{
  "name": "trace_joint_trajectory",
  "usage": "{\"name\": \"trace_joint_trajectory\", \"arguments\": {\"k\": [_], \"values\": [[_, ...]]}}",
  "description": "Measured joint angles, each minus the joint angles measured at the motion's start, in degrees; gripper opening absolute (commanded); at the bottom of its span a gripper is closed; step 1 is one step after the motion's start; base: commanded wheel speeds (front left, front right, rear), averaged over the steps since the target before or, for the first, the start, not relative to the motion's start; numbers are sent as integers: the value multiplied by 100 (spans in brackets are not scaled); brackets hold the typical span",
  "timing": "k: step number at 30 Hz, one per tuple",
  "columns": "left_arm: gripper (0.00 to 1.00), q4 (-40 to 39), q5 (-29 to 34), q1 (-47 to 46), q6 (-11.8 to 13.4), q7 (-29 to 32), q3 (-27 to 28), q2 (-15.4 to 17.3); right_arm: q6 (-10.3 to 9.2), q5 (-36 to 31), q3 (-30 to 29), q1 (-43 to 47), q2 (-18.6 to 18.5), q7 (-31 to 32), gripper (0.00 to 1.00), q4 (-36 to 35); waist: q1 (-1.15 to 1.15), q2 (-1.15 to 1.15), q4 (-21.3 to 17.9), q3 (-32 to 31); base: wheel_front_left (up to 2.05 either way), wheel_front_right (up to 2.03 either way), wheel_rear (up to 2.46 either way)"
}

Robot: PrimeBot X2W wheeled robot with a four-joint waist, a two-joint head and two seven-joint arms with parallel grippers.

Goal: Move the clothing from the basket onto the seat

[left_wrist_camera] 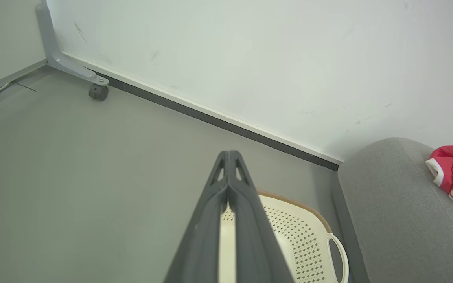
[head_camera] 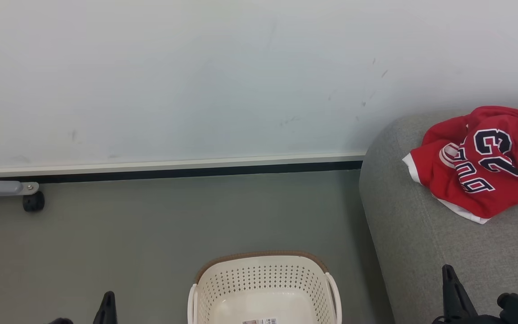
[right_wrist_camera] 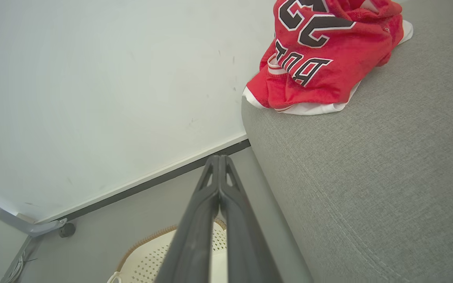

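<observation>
the clothing [head_camera: 479, 166] lies on the seat [head_camera: 421, 252], two o'clock from the basket [head_camera: 263, 283], seemingly empty. left end effector [left_wrist_camera: 229, 154] and right end effector [right_wrist_camera: 219, 157] are pinched shut on nothing; i'd say moving's done, arms just rest.

The head view looks down on the basket [head_camera: 263, 274] and seat [head_camera: 421, 252], which the 2 wrist views share.
</observation>
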Motion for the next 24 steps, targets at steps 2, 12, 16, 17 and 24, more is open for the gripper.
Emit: {"name": "trace_joint_trajectory", "arguments": {"k": [2,12,16,17,24], "values": [[0,-1,-159,-29,-25,51,32,-8,25,185,-33,0,13,51,0,19,0,0,-3,4,0,0,0],[0,9,-891,-128,-154,252,186,-93,134,980,-209,-112,60,254,0,65,0,0,-17,24,0,0,0],[0,10,-1143,-156,-223,349,244,-110,178,1304,-286,-118,78,342,0,89,0,0,-22,33,0,0,0],[0,10,-1247,-158,-253,352,257,-116,185,1374,-304,-119,82,368,0,97,0,0,-23,35,0,0,0],[0,18,-1756,-267,-353,508,378,-168,272,1938,-423,-203,126,509,0,137,0,0,-33,50,0,0,0]]}}
